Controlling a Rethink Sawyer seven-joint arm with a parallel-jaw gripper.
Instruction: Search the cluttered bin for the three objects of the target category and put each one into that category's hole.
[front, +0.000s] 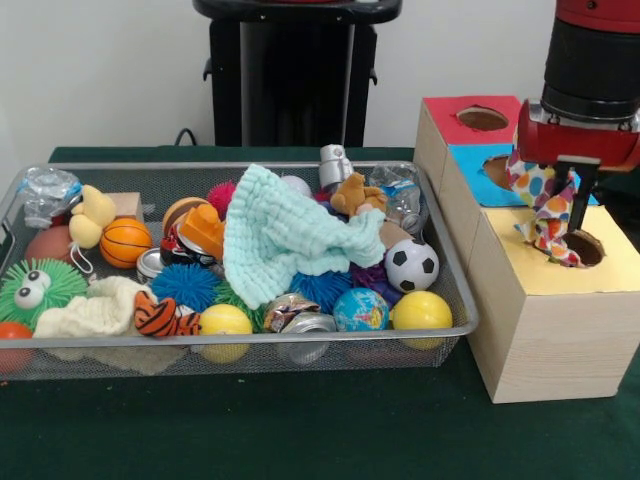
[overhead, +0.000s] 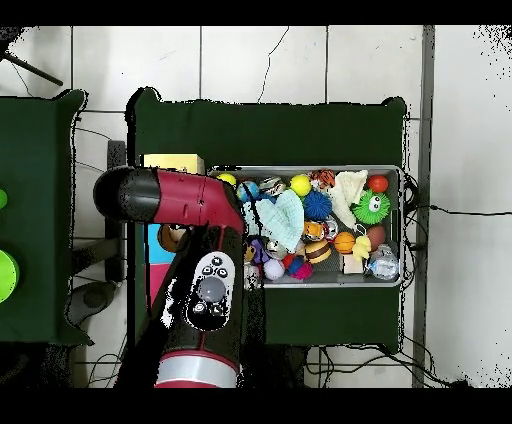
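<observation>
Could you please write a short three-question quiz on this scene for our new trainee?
1. True or false: the gripper hangs over the bin.
2. Which top has the hole that the polka-dot cloth is hanging into? A) red B) blue C) yellow
3. What lies draped over the middle of the toy pile?

Key:
1. False; it is over the wooden box.
2. C, the yellow top.
3. A mint-green knitted cloth.
</observation>
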